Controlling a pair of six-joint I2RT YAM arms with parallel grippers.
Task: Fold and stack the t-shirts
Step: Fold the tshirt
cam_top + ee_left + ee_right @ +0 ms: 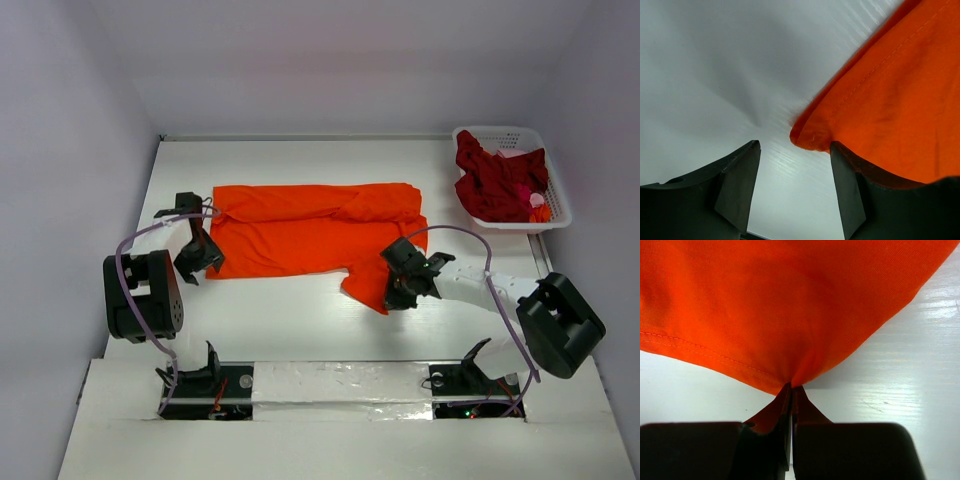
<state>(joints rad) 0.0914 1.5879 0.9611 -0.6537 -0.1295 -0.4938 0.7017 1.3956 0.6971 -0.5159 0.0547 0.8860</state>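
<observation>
The bright orange t-shirt (pixel 310 232) lies spread across the middle of the white table, partly folded along its far edge. My left gripper (pixel 200 258) is open at the shirt's near left corner; in the left wrist view that corner (pixel 807 135) sits just ahead of the gap, and the right finger (pixel 847 190) lies against the cloth. My right gripper (pixel 398 290) is shut on the shirt's near right corner (pixel 790 377), with the orange cloth (pixel 790 300) pulled taut from the closed tips. Dark crimson t-shirts (pixel 495 185) lie crumpled in the basket.
A white plastic lattice basket (pixel 555 195) stands at the far right corner. White walls close in the table on the left, back and right. Both arm bases sit at the near edge.
</observation>
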